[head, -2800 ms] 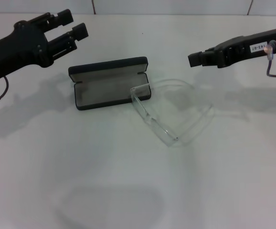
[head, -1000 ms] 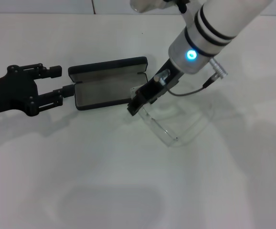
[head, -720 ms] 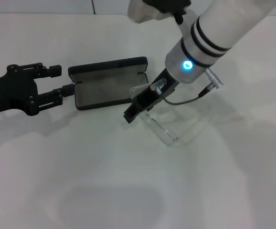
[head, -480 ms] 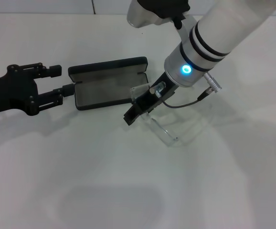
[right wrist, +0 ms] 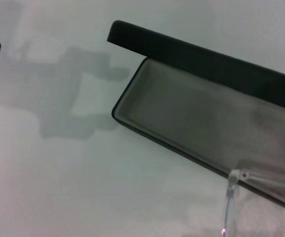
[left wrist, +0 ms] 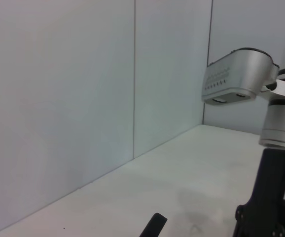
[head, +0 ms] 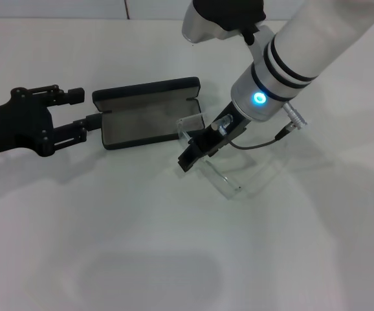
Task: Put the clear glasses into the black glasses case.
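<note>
The black glasses case (head: 149, 114) lies open on the white table, grey lining up, with its lid standing at the far side. The clear glasses (head: 229, 178) lie just right of it, one hinge corner resting by the case's right end. My right gripper (head: 195, 153) reaches down over the glasses' front near that corner. In the right wrist view the case (right wrist: 196, 106) fills the middle and the glasses' corner (right wrist: 232, 180) shows at its near rim. My left gripper (head: 80, 115) is open at the case's left end, its fingers held above the table.
The white table (head: 142, 246) runs wide toward the near edge. A pale wall (left wrist: 83, 98) rises behind the table. My right arm's white and silver body (head: 284, 58) hangs over the back right, with a cable (head: 274, 136) looping beside the glasses.
My right arm swung in from the far right and came down over the glasses. My left gripper dropped to the case's left end. In the last half second the right gripper edged right.
</note>
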You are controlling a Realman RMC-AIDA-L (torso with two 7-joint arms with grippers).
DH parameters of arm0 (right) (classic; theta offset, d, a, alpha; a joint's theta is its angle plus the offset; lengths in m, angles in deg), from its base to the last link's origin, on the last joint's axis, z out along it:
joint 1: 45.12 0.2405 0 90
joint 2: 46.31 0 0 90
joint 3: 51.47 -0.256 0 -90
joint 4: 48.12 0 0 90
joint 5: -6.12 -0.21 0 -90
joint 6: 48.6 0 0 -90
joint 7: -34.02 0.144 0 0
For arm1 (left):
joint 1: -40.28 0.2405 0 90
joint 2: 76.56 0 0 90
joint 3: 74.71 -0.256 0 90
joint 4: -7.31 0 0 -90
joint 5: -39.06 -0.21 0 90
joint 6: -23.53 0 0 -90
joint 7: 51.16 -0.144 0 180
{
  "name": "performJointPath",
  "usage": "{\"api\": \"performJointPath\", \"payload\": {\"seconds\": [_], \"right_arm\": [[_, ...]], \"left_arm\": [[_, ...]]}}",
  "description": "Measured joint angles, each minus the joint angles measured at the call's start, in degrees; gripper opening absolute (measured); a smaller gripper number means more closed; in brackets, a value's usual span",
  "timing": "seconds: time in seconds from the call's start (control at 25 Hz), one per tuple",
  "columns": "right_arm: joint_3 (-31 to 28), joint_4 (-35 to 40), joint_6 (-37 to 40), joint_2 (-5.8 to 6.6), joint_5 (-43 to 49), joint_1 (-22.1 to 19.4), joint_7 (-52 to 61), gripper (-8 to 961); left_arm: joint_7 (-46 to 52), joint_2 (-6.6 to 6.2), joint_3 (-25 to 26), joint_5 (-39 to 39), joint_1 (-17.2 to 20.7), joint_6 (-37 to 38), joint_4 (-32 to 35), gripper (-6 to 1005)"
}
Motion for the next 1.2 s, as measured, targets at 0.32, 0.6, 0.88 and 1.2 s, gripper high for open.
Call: {"api": "performJointPath", "payload": {"seconds": [0.32,0.6,0.88,1.2], "right_arm": [[0.1,-0.8,0.5,0.0,0.0,-0.3,-0.3,542],[-0.1,0.0,1.3,0.0,-0.3,-0.6,-2.8,502],[-0.2,-0.2,2.3,0.0,-0.4,-0.6,-2.7,271],[-1.2,4.4,5.8,0.19,0.3,-2.3,-2.8,155]], "left_arm": [[0.0,0.55,0.0,-0.3,-0.5,-1.2,-0.1,544],[-0.2,0.54,0.0,-0.3,-0.6,-1.2,-0.1,541],[-0.5,0.61,0.0,-0.1,-0.4,-1.2,-0.1,538],[-0.5,0.73,0.0,0.1,0.5,-1.0,0.2,535]]}}
